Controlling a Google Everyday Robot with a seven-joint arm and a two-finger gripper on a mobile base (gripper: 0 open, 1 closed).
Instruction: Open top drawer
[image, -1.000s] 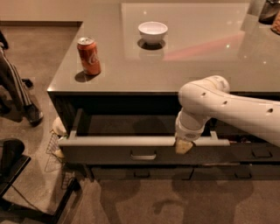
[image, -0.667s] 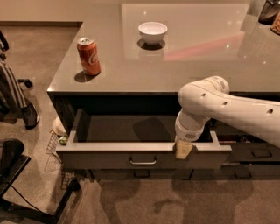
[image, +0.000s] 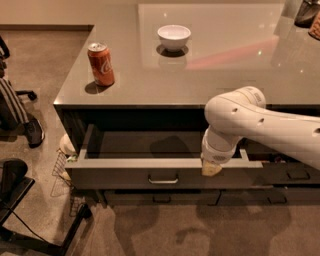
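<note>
The tool (image: 211, 169) sits at the open, flat-fronted top drawer (image: 125, 177) rim.

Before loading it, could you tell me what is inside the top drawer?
The top drawer looks bare inside; the hand at its front edge and arm hide its right end.

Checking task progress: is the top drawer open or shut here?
Open: the wide dark drawer with the metal bar handle juts out from the cabinet, its interior exposed. The pincer sits at its front rim.

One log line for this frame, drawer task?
top drawer: pulled out, interior showing | gripper: at front's top edge, right of handle | countertop: can, bowl
</note>
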